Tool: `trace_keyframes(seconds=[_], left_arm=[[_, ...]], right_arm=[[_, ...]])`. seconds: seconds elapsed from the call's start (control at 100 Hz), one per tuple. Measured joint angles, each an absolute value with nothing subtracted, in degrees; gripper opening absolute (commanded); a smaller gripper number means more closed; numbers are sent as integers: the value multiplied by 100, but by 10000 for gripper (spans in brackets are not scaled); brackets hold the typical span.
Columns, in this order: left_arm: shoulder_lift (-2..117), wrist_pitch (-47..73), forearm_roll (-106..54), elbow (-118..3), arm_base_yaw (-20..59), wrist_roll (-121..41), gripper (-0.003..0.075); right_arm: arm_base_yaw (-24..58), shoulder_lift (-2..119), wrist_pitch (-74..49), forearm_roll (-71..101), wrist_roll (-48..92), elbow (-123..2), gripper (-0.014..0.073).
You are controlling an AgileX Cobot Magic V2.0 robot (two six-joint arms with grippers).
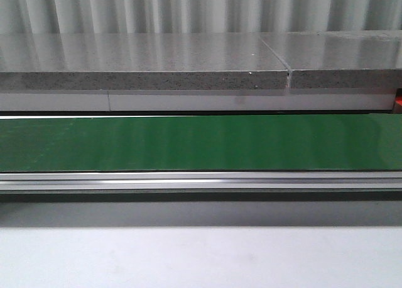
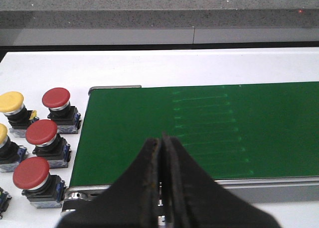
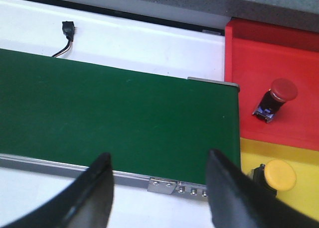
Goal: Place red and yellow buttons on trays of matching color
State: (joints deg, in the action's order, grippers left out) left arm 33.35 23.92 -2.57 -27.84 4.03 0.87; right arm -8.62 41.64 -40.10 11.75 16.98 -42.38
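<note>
My left fingers are pressed together, empty, over the near metal edge of the smooth green belt. At the left of that frame, on the white bench, stand three domed red buttons and two yellow buttons, clear of the belt's end. My right fingers are spread wide, empty. At right, a red button lies tilted in the red tray; a yellow button sits in the yellow tray.
</note>
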Motion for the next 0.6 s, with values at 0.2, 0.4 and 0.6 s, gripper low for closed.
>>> trace_keyframes(seconds=[0.2,0.4,0.6], left_arm=[[3335,2392,-257,-2784,403,87,-20],[3335,2392,-257,-2784,403,87,-20],[3335,2392,-257,-2784,403,87,-18]], right_arm=[[-862,4082,-3935,1171,1698,-4087,-69],[-862,4076,-3907,1162,1698,-4087,-67],[-862,4076,-3907,1162,1698,-4087,-67]])
